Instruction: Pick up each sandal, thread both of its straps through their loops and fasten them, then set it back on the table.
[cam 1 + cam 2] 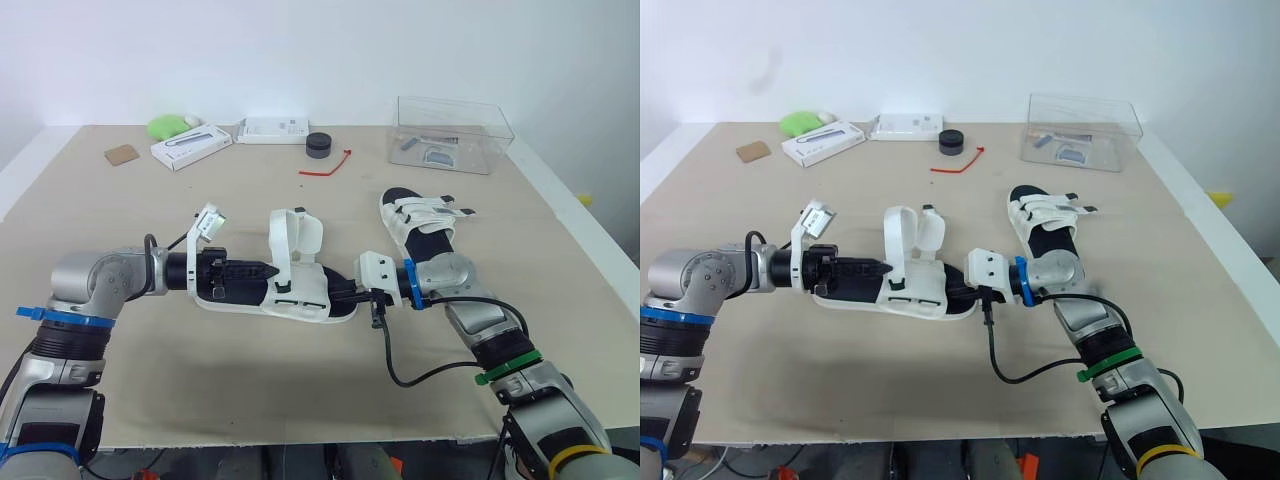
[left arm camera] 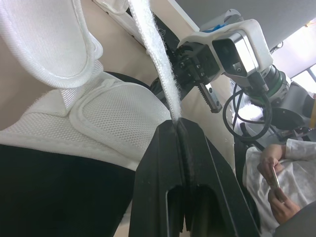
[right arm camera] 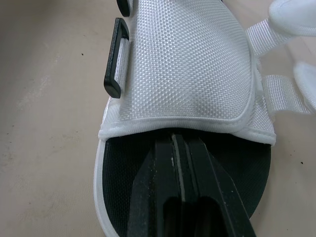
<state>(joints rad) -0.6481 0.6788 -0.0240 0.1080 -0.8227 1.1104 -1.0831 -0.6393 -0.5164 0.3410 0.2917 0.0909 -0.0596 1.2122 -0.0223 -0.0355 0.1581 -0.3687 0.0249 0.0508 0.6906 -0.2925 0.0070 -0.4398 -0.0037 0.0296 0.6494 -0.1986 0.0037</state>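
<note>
Near the centre of the head view, a white sandal (image 1: 300,292) with a black footbed lies on the tan table (image 1: 200,385). The left gripper (image 2: 177,123), entering from the left, is pinched tight on a strap (image 2: 150,49). The right gripper (image 3: 177,139), fingers pressed together, rests on the footbed at the sandal's right end, and a second sandal (image 1: 415,222) lies right of centre.

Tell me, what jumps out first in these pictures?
Both arms meet at a white sandal in the middle of the table. The left gripper pinches a strap that stands up from it, and the right gripper has its shut fingers on the black footbed at the opposite end. A second sandal lies just beyond the right arm.
</note>
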